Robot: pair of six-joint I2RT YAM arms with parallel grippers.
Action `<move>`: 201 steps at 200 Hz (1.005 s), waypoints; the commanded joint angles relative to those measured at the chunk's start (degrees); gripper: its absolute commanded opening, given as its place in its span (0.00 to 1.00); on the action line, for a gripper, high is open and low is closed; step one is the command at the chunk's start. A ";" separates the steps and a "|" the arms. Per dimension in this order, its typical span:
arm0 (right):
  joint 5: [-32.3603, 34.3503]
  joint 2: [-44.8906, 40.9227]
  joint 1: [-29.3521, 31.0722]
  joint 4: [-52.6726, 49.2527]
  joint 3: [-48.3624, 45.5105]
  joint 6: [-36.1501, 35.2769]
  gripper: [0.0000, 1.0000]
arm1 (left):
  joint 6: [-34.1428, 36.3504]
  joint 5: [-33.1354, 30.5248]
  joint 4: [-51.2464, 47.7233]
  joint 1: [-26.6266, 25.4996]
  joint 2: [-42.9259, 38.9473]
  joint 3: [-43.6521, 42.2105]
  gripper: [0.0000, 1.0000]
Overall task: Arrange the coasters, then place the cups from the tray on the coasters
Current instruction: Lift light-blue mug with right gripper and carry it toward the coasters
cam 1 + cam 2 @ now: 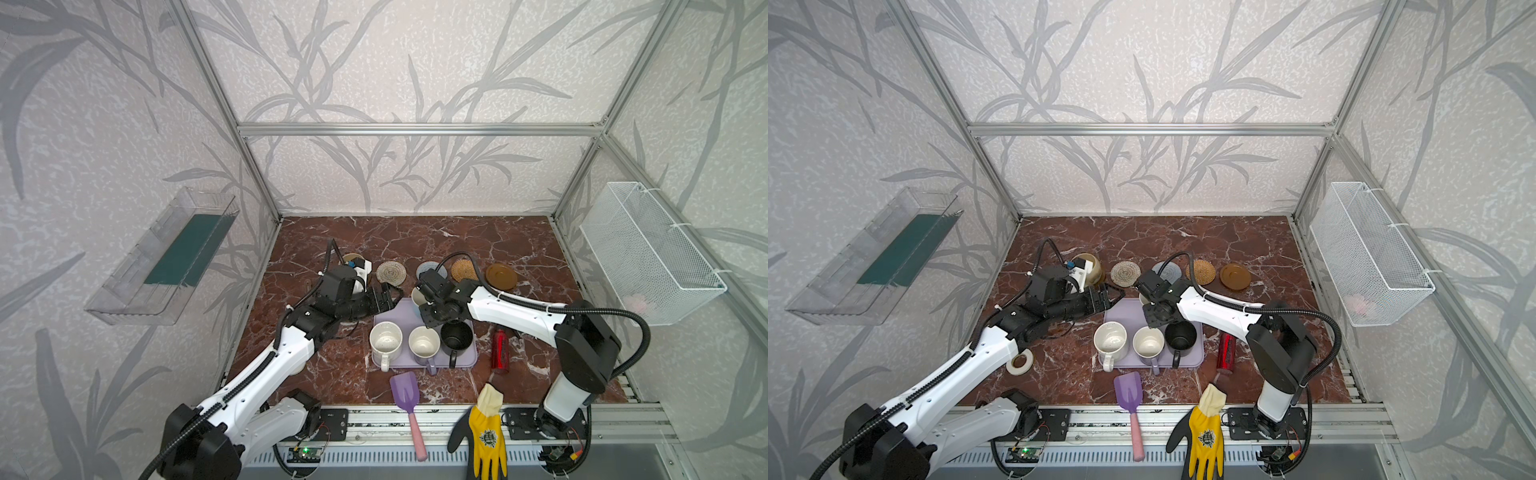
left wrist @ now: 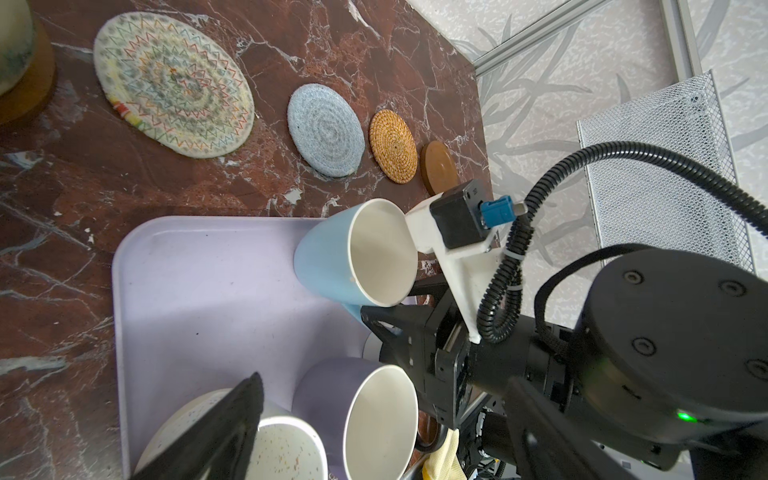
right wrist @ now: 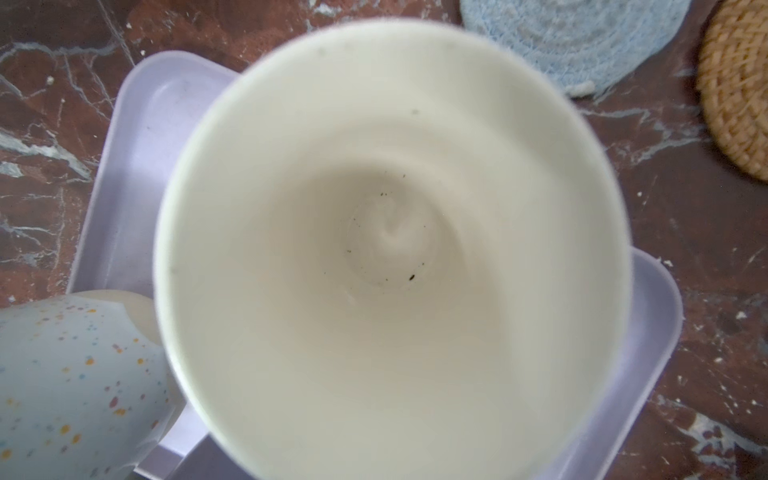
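Observation:
Four bare coasters line the back: woven beige-white (image 1: 391, 273), grey-blue (image 2: 326, 129), rattan (image 1: 464, 270), amber-brown (image 1: 501, 276). A beige-yellow cup (image 1: 1090, 268) stands on another amber coaster (image 2: 29, 95). On the lavender tray (image 1: 390, 320) stand the speckled white (image 1: 385, 340), lavender (image 1: 424, 343) and black (image 1: 456, 334) cups. At its back the light blue cup (image 2: 357, 253) stands too. My right gripper (image 2: 374, 320) is at that cup's handle, its fingertips hidden. The cup's white inside (image 3: 390, 249) fills the right wrist view. Beside the tray's back left corner my left gripper (image 1: 388, 297) hangs open and empty.
A red spray bottle (image 1: 499, 349) lies right of the tray. A purple scoop (image 1: 405, 392) and a yellow glove (image 1: 488, 432) lie at the front edge. A white tape roll (image 1: 1020, 362) sits under the left arm. A wire basket (image 1: 648, 253) hangs on the right wall.

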 commanded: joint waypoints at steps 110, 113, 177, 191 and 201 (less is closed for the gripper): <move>2.17 -3.19 0.09 2.12 0.86 0.62 0.00 | -0.46 -0.14 1.82 -0.16 -0.77 -0.06 0.93; 2.29 -3.32 0.07 2.12 0.82 0.61 0.00 | -0.51 -0.23 1.92 -0.21 -0.85 -0.14 0.93; 3.09 -7.23 0.27 1.68 1.69 1.76 0.00 | -3.58 -1.05 6.25 -0.22 -2.35 -1.85 0.93; 3.32 -8.07 0.27 1.56 1.86 2.71 0.00 | -4.86 -2.20 6.44 -0.17 -2.93 -2.04 0.93; 3.40 -8.41 0.26 1.09 2.45 3.48 0.00 | -5.61 -2.94 6.67 -0.11 -3.35 -2.04 0.95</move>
